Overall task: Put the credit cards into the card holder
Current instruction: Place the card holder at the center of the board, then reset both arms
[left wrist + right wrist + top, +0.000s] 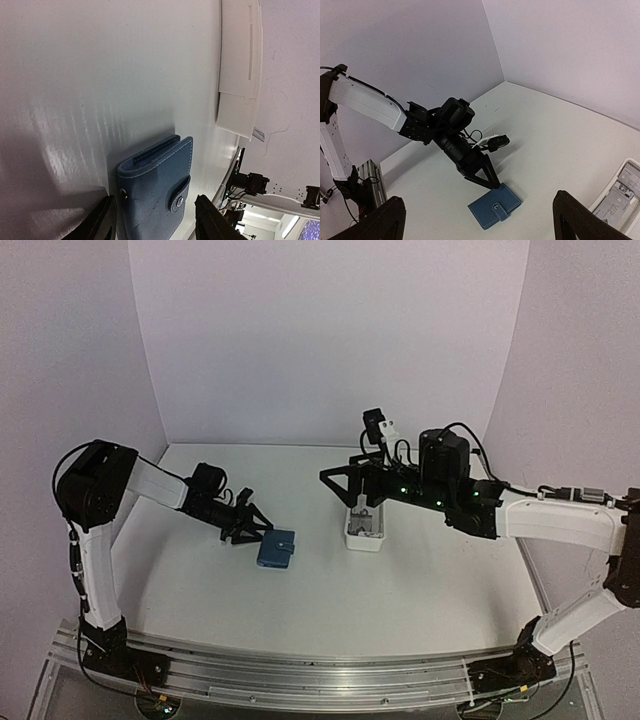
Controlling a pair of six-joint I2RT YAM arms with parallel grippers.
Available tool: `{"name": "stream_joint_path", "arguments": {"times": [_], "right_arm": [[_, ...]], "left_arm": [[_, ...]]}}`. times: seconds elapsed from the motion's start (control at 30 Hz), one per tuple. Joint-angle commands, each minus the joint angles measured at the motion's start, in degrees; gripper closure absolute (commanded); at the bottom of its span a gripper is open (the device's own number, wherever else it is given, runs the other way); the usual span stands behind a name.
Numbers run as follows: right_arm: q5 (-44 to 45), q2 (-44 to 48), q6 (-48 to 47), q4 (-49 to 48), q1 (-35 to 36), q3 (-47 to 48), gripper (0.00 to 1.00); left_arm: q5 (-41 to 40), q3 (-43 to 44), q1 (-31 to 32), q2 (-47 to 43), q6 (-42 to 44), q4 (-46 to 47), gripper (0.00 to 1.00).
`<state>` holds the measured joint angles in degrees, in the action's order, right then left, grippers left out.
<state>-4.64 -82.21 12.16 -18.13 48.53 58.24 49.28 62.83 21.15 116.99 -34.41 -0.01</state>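
The card holder (276, 549) is a closed blue wallet with its snap tab fastened, lying flat on the table. My left gripper (258, 531) is low at its left edge. In the left wrist view the card holder (155, 190) lies between the two fingers of the left gripper (156, 220), which stands open, with a gap on the right side. My right gripper (355, 495) hangs open above the white tray, nothing between its fingers. Pale credit cards (615, 204) lie in that tray at the lower right of the right wrist view, where the card holder (495, 206) is also seen.
The long white tray (350, 538) stands right of the card holder, near the table's middle. Purple walls close the table at the back and sides. The arm bases and a metal rail (300, 670) run along the near edge.
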Motion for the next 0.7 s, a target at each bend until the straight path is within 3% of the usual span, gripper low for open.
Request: {"name": "stream_joint_path", "arguments": {"times": [0.0,0.13,0.27,0.37,0.47,0.57,0.63,0.67], "right_arm": [[0.0,-1.0,-1.7,-0.2,0.2,2.5,0.02],[5.8,-1.4,-1.0,2.0,-0.9,3.0,0.02],[10.5,-2.6,3.4,9.7,-6.3,5.5,0.02],[11.4,-2.0,7.8,15.8,-15.7,6.5,0.02],[13.1,0.8,9.2,16.7,-24.2,3.5,0.02],[12.8,5.0,10.6,16.7,-34.8,-3.1,0.02],[15.8,7.2,9.4,16.3,-37.1,-6.7,0.02],[19.0,8.9,7.7,15.5,-38.4,-9.6,0.02]], "left_arm": [[-5.6,-1.1,-0.3,-6.5,-1.4,-9.1,0.47],[-6.4,-3.1,0.4,-10.4,-2.0,-12.0,0.46],[-8.7,0.1,0.3,-13.6,3.3,-15.3,0.46],[-14.9,2.7,0.0,-21.8,11.5,-17.8,0.46],[-21.0,-1.1,-2.5,-29.4,16.9,-18.3,0.44],[-24.3,-8.1,-10.8,-37.9,19.3,-20.4,0.41],[-28.3,-10.8,-12.6,-41.1,21.9,-19.6,0.40],[-34.7,-13.9,-13.0,-45.2,23.9,-17.4,0.36]]}}
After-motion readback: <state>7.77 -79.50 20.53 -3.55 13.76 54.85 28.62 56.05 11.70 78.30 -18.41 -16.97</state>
